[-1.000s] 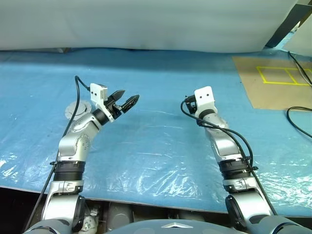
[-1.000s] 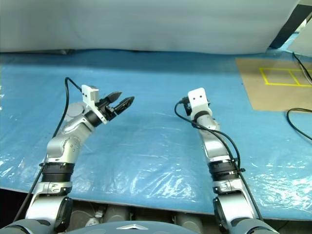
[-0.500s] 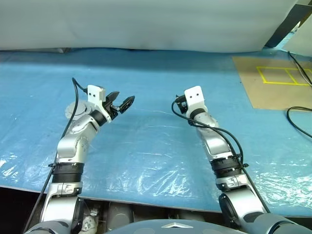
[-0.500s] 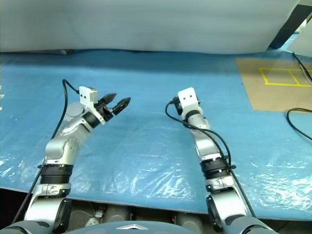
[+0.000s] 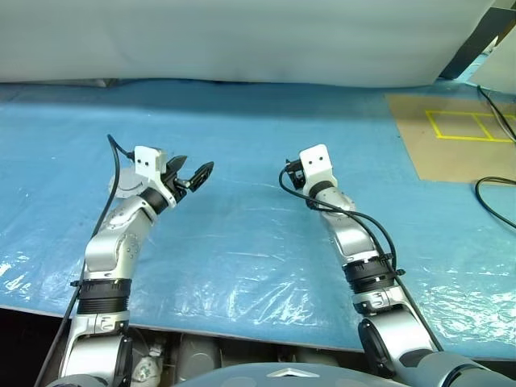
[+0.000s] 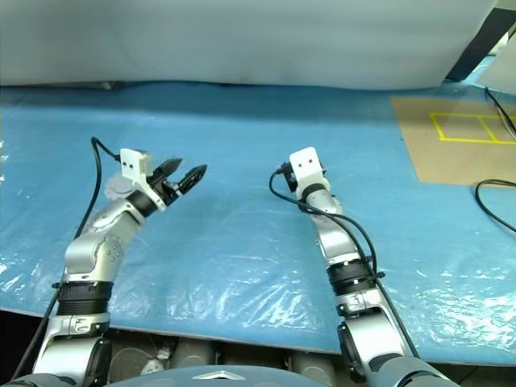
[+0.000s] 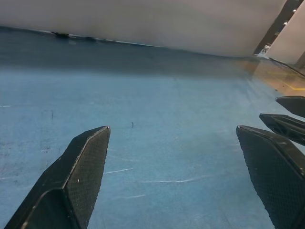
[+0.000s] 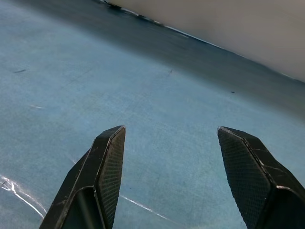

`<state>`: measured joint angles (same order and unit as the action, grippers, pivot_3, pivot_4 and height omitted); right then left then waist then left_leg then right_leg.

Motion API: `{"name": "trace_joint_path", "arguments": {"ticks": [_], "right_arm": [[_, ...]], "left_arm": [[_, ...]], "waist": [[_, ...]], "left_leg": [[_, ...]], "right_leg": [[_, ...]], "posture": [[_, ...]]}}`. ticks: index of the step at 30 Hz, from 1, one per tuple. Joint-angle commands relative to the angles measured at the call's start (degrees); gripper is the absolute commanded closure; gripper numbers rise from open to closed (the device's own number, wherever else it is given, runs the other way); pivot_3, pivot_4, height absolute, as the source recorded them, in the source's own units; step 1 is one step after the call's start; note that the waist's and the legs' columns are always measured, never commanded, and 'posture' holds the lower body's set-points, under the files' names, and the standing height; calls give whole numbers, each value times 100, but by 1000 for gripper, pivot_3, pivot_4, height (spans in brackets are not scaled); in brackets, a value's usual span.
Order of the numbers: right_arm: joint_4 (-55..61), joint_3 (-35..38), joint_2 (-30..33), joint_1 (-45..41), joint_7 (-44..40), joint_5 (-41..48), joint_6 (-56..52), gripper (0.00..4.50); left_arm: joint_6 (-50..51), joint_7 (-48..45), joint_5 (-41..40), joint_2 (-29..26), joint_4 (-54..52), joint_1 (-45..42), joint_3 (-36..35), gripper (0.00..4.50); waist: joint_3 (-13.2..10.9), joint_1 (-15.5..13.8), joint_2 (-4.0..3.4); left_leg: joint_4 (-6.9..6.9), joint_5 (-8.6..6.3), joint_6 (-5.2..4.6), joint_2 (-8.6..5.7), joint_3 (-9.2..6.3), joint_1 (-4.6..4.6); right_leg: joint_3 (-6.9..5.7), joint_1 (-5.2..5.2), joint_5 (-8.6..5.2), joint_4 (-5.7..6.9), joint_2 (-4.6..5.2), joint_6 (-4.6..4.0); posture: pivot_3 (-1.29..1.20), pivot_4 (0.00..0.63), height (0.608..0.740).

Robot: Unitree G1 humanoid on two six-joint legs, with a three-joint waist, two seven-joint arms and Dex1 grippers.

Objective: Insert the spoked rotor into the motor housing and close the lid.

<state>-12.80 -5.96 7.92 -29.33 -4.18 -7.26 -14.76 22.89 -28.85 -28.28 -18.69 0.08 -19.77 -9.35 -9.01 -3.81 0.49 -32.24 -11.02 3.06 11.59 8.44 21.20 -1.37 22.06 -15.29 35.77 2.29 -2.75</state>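
Left end effector is wide open and empty. A grey round part lies on the bench at its 8 o'clock, half hidden by the wrist; I cannot tell if it is the lid. The arm could knock it when swinging. Right end effector is open and empty. Both have shifted toward 9 o'clock.

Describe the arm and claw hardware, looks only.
Both arms are silver segments with black ribbed joint rings. A white camera block sits on each wrist, fed by a loose black cable. Left claw and right claw each have two black, tapered fingers with cross-hatched textured pads.
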Motion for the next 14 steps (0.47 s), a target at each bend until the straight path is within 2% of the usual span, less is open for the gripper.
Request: {"name": "trace_joint_path", "arguments": {"ticks": [1,9,14], "right_arm": [[221,33,-5,-39,75,-68,115,1304],[648,259,234,253,520,-371,-100,1304],[1160,235,516,625,443,-553,-200,1304]], "left_arm": [[-217,155,120,56,-241,35,-61,34],[-651,702,470,364,-304,176,-96,34],[-902,1166,614,487,-560,411,-325,34]], "waist": [[0,0,0],[0,-6,0],[0,-6,1]], "left_leg": [[0,0,0,0,0,0],[-1,0,0,-2,0,0],[-1,0,0,-1,-1,0]], "right_leg": [[0,0,0,0,1,0],[0,0,1,-1,1,1],[1,-1,1,-1,0,3]], "posture": [[0,150,740],[0,150,740],[0,150,740]]}}
